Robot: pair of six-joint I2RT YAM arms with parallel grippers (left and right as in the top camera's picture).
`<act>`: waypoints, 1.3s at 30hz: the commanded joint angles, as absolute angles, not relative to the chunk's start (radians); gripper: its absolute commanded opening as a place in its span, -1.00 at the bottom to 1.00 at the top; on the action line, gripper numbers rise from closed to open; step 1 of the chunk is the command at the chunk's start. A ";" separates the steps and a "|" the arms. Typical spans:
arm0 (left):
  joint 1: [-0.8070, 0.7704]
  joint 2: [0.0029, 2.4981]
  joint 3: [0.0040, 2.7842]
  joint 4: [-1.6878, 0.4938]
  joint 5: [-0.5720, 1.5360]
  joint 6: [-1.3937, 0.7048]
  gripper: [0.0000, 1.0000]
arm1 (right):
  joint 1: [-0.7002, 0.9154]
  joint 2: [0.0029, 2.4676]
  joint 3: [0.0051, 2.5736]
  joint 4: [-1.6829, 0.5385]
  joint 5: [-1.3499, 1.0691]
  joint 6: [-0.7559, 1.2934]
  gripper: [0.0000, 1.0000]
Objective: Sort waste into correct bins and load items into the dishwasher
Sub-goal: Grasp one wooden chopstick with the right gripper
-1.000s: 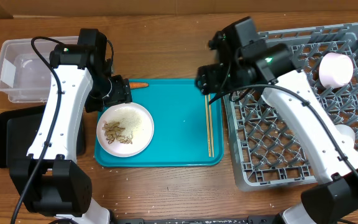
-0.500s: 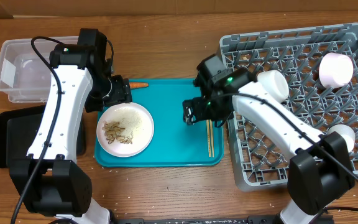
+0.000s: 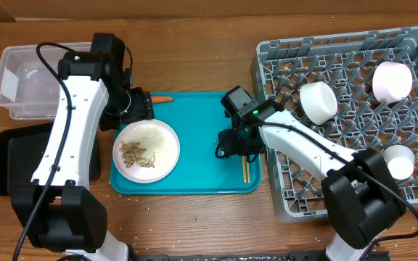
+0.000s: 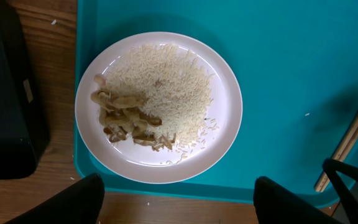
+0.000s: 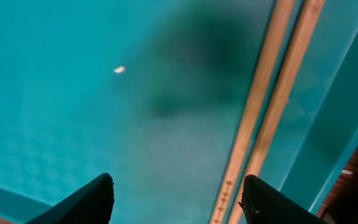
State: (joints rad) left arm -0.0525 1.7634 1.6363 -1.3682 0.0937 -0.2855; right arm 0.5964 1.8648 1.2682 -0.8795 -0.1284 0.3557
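My right gripper (image 3: 232, 150) is low over the teal tray (image 3: 202, 163), open, at the pale wooden chopsticks (image 3: 245, 171). In the right wrist view the chopsticks (image 5: 272, 93) lie flat, running under the right fingertip (image 5: 257, 190), with the gripper (image 5: 178, 190) holding nothing. My left gripper (image 3: 138, 109) hovers open above the far edge of the white plate (image 3: 162, 152). That plate (image 4: 222, 118) carries rice (image 4: 166, 78) and beige food scraps (image 4: 129, 121). An orange carrot (image 3: 162, 98) lies on the tray's far rim.
The grey dish rack (image 3: 412, 43) at the right holds two white bowls (image 3: 318, 101) (image 3: 399, 161) and a cup (image 3: 392, 81). A clear tub (image 3: 20, 83) and a black tray (image 3: 13, 163) sit at the left.
My right arm has come down from above the tray to the chopsticks, and its jaws have narrowed somewhat. A white bowl now shows in the rack. The left arm is still.
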 commanded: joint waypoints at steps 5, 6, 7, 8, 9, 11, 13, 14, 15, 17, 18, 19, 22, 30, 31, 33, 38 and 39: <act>-0.059 1.739 1.651 -1.362 0.102 -0.292 0.58 | 0.601 1.881 1.263 -0.871 -0.105 0.372 0.36; -0.059 1.739 1.651 -1.362 0.102 -0.292 0.58 | 0.601 1.883 1.263 -0.871 -0.105 0.372 0.36; -0.059 1.739 1.651 -1.361 0.102 -0.292 0.58 | 0.602 1.886 1.263 -0.871 -0.105 0.373 0.36; -0.059 1.739 1.651 -1.361 0.102 -0.292 0.58 | 0.603 1.891 1.263 -0.871 -0.105 0.377 0.36; -0.059 1.739 1.651 -1.361 0.102 -0.292 0.58 | 0.605 1.898 1.263 -0.871 -0.105 0.387 0.36; -0.059 1.739 1.651 -1.361 0.102 -0.292 0.58 | 0.609 1.915 1.263 -0.871 -0.106 0.398 0.35; -0.059 1.739 1.651 -1.361 0.102 -0.292 0.58 | 0.618 1.935 1.263 -0.871 -0.106 0.398 0.35; -0.059 1.739 1.651 -1.361 0.102 -0.292 0.58 | 0.624 1.943 1.263 -0.868 -0.106 0.398 0.36; -0.059 1.739 1.651 -1.361 0.102 -0.292 0.58 | 0.630 1.948 1.263 -0.866 -0.105 0.398 0.36; -0.059 1.739 1.651 -1.360 0.102 -0.292 0.58 | 0.643 1.954 1.263 -0.859 -0.105 0.398 0.36; -0.059 1.739 1.651 -1.360 0.102 -0.292 0.58 | 0.649 1.956 1.263 -0.856 -0.105 0.398 0.36; -0.059 1.739 1.651 -1.360 0.102 -0.292 0.59 | 0.654 1.957 1.263 -0.853 -0.105 0.398 0.36; -0.059 1.739 1.651 -1.359 0.102 -0.292 0.58 | 0.662 1.958 1.263 -0.848 -0.105 0.398 0.36; -0.059 1.739 1.651 -1.361 0.102 -0.292 0.58 | 0.662 1.959 1.263 -0.866 -0.044 0.513 -0.08; -0.059 1.739 1.651 -1.360 0.102 -0.292 0.58 | 0.662 1.959 1.263 -0.873 -0.038 0.538 -0.12; -0.059 1.739 1.651 -1.361 0.102 -0.292 0.58 | 0.662 1.959 1.263 -0.878 -0.038 0.560 -0.23; -0.059 1.739 1.651 -1.360 0.102 -0.292 0.58 | 0.662 1.959 1.263 -0.884 -0.045 0.585 -0.43; -0.060 1.739 1.651 -1.360 0.102 -0.292 0.58 | 0.662 1.959 1.263 -0.885 -0.046 0.585 -0.49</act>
